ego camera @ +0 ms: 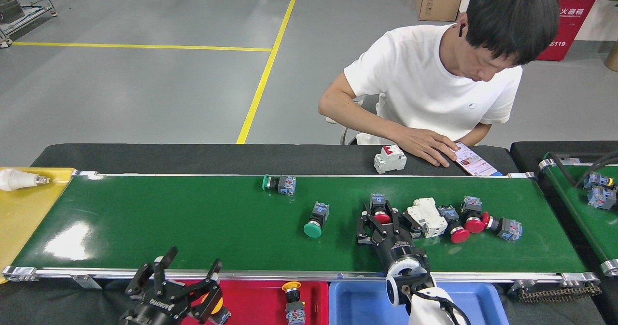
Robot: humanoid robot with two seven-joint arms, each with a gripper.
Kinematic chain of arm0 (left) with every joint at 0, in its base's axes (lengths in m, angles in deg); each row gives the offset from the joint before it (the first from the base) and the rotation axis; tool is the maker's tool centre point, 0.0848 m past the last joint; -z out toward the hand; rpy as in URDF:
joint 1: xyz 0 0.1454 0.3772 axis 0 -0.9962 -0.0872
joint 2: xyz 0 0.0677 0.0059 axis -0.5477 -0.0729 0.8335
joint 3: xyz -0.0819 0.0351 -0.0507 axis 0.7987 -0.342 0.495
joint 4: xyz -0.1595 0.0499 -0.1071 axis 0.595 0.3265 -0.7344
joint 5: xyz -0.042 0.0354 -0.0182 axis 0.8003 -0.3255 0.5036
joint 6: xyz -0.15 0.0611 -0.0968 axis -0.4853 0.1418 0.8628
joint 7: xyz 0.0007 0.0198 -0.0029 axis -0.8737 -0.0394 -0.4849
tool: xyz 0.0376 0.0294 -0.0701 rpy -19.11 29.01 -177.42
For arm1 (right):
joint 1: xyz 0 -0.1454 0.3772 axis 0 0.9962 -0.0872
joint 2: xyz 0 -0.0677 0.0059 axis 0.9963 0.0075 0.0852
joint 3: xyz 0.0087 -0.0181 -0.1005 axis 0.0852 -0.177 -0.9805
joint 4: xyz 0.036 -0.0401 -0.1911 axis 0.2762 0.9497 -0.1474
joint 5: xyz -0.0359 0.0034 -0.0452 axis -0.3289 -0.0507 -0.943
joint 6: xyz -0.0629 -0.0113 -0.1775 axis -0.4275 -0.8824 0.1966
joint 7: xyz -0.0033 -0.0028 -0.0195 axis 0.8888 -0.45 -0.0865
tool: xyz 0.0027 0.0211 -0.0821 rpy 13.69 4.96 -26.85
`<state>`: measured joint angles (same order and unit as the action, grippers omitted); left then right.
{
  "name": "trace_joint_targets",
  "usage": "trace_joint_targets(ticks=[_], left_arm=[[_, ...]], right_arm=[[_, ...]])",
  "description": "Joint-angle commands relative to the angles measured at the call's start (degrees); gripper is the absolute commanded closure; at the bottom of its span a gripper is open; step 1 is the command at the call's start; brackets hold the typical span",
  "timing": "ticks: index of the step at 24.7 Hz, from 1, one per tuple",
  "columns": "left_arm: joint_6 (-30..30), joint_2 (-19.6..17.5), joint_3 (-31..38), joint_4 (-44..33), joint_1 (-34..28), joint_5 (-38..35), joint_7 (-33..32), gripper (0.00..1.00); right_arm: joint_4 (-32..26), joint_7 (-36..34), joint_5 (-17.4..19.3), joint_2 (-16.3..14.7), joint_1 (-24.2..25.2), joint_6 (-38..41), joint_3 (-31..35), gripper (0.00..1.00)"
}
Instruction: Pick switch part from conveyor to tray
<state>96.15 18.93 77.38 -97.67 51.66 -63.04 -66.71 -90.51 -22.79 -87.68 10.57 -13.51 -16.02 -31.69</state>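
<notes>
A red-capped switch part (381,215) lies on the conveyor (193,219), right of centre, and is bracketed by the fingers of the right end effector (385,223); the fingers are now closed, so the pick is judged to be at the grasp stage only. Just right of it a white breaker block (427,216) and three more red-capped switches (478,221) are bunched together, some touching; to the left a green-capped switch (316,221) lies apart, and another green one (279,183) sits near the far rail. The red tray (251,296), at the near edge below the belt, already holds a yellow-capped switch (291,298) and a second yellow-capped piece partly hidden; several parts are therefore left to be moved. The left end effector (186,281) is held open over the tray's left end, empty. A blue tray (357,301) sits right of the red one. Behind the bench a person's hand (427,146) rests by a phone (473,158).
</notes>
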Motion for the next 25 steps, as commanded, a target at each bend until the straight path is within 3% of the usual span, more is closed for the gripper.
trace_joint_targets(ticks=[1, 5, 6, 10, 13, 14, 15, 16, 17, 23, 25], left_arm=[[-0.1, 0.1, -2.8, 1.1, 2.1, -0.9, -0.1, 0.00], [-0.2, 1.2, -5.3, 5.8, 5.6, -4.6, -0.1, 0.00], [-0.7, 2.1, -5.6, 8.1, 7.6, -5.6, -0.1, 0.00], [-2.0, 2.7, -5.7, 13.8, 11.7, -7.4, -0.1, 0.00], [-2.6, 2.6, -6.0, 16.2, 13.8, -7.4, -0.1, 0.00], [-2.6, 2.6, -6.0, 17.2, 14.5, -7.4, -0.1, 0.00], [-2.6, 2.6, -6.0, 17.8, 15.1, -7.4, 0.0, 0.00], [-2.6, 2.6, -6.1, 18.7, 15.7, -7.4, 0.0, 0.00], [-2.6, 2.6, -6.3, 19.7, 16.2, -7.4, -0.1, 0.00], [-4.9, 2.3, -6.4, 27.6, 21.1, -7.5, 0.0, 0.00], [-6.5, 2.0, -6.4, 30.8, 23.1, -7.5, 0.0, 0.05]], right_arm=[[-2.2, -0.7, 0.5, -0.2, -1.0, 1.6, 0.1, 0.98], [-11.1, -0.2, 1.2, -0.2, 4.0, 7.9, 0.0, 0.98], [-16.0, 0.0, 2.2, -0.3, 7.5, 13.2, 0.0, 0.98], [-25.6, 1.1, 3.3, -0.7, 18.8, 31.0, 0.1, 0.97], [-27.5, 2.9, 4.8, -0.6, 22.5, 41.5, 0.1, 0.90], [-27.4, 5.2, 5.2, -0.5, 23.2, 43.5, -0.1, 0.84], [-27.3, 7.5, 5.2, -0.2, 23.6, 43.9, -0.7, 0.66], [-27.1, 9.8, 5.3, 0.5, 23.7, 43.8, -1.8, 0.27], [-27.0, 11.5, 5.3, 1.4, 23.7, 43.6, -2.6, 0.00], [-26.4, 12.7, 5.3, 2.8, 21.7, 40.6, -2.8, 0.00], [-26.8, 12.5, 5.3, 3.1, 20.6, 37.6, -2.5, 0.00]])
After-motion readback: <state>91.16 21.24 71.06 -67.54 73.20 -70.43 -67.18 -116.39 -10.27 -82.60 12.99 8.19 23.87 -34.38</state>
